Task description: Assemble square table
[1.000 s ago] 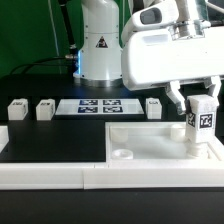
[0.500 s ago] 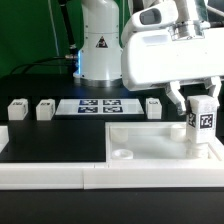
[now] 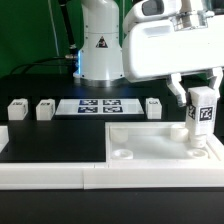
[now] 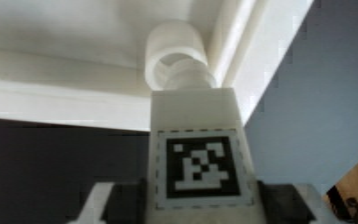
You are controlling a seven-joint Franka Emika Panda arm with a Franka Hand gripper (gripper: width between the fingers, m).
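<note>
**Asker:** What is the robot arm (image 3: 165,45) doing?

**Describer:** Its gripper (image 3: 199,95) is clamping one small white leg (image 3: 201,115) between both fingers. It is holding the leg upright, with the black-and-white tag facing the camera.

**Asker:** Where is that leg hanging?

**Describer:** It is hanging over the near corner of the white square slab (image 3: 150,135), at the exterior view's right. In the wrist view the fingers (image 4: 108,205) are pressing the sides of the leg (image 4: 202,140). The leg's far end is pointing at a round socket (image 4: 179,65). I cannot tell whether the end is touching it.

**Asker:** And where is the slab sitting?

**Describer:** It is lying flat on the black worktop (image 3: 50,140), tucked against the long white bar fence (image 3: 50,177) running along the near edge. Another round socket (image 3: 122,154) is showing at its near corner on the exterior view's left.

**Asker:** Are other legs lying around?

**Describer:** Yes, three are standing in a row behind the slab. The first loose leg (image 3: 17,110) and the second loose leg (image 3: 45,109) are sitting at the exterior view's left. The third loose leg (image 3: 153,107) is sitting nearer the gripper. The marker board (image 3: 100,106) is lying flat between the second and third
</note>
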